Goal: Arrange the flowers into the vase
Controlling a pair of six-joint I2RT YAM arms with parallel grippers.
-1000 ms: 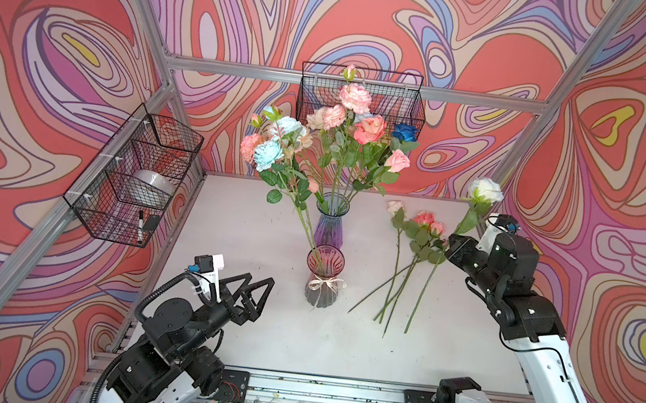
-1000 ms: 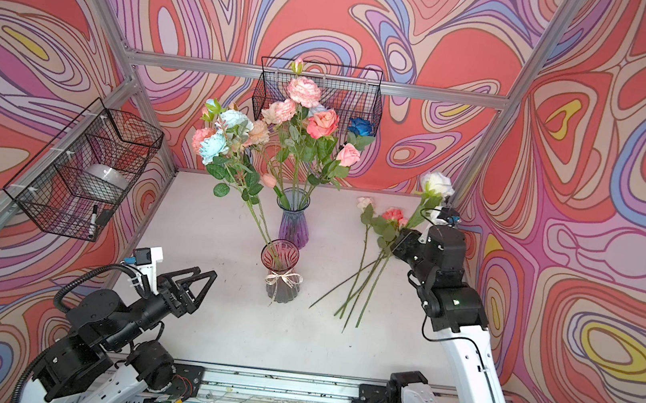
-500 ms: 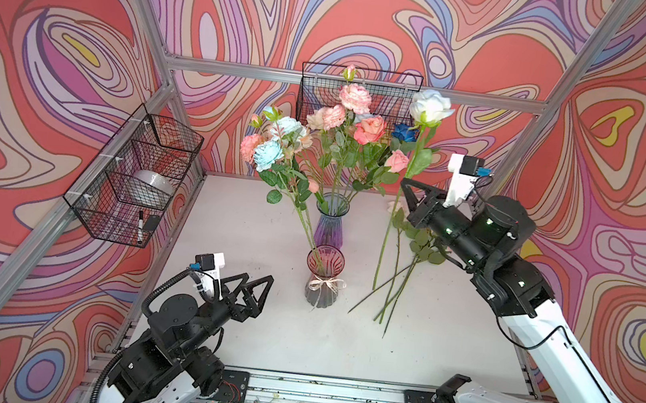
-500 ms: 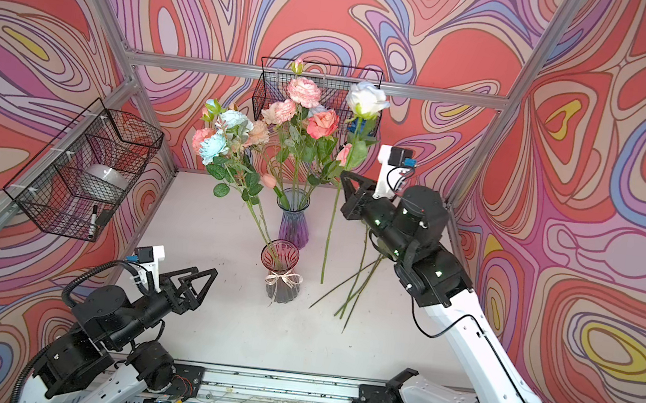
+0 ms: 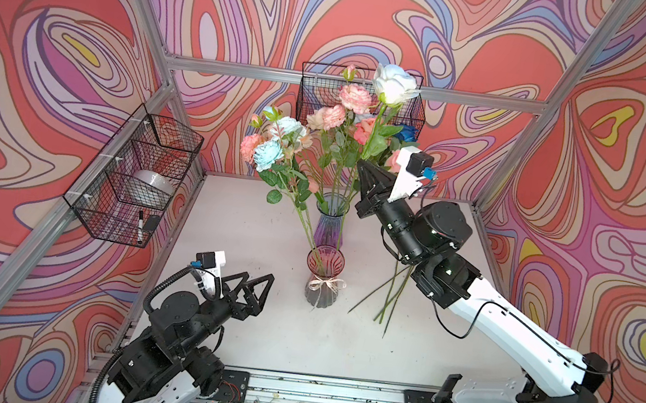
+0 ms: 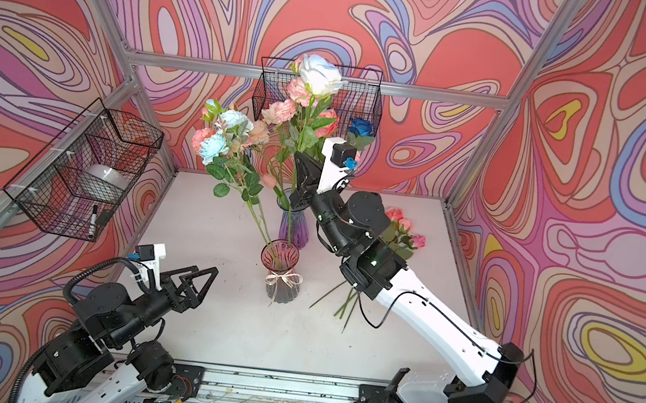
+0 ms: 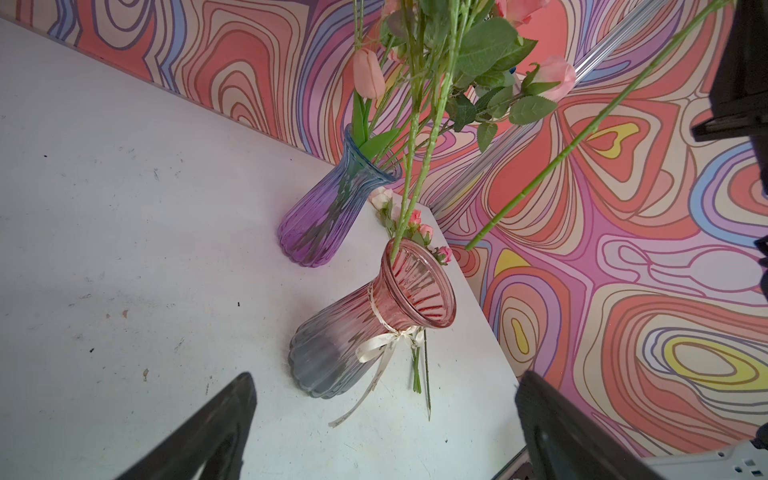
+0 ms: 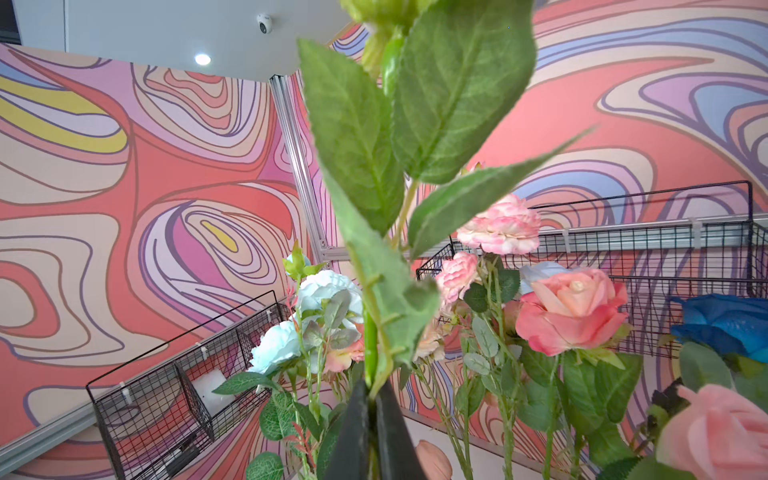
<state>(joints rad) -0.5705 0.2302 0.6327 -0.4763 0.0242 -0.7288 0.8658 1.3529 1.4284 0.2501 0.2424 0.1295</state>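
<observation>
flowers: the long green-stemmed white rose (image 5: pixel 394 85) is pinched in my right claw (image 5: pixel 360 164), centre frame; i should steer its stem tip down into the ribbed pink glass vase (image 5: pixel 329 222).

Bright, even light from ceiling lamp (image 8: pixel 202 59); foreground seemingly blurred

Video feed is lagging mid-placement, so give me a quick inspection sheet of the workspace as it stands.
Surface: white table, lightly scuffed.
Job's things: white rose held aloft, outside both vases; purple vase and pink vase hold stems; loose flowers lie on table.
Clutter: wire basket with marker.
Grippers: right gripper shut on white rose; left gripper open, empty.
Cables: black cable loops off right arm.
Surroundings: patterned walls, aluminium frame.
</observation>
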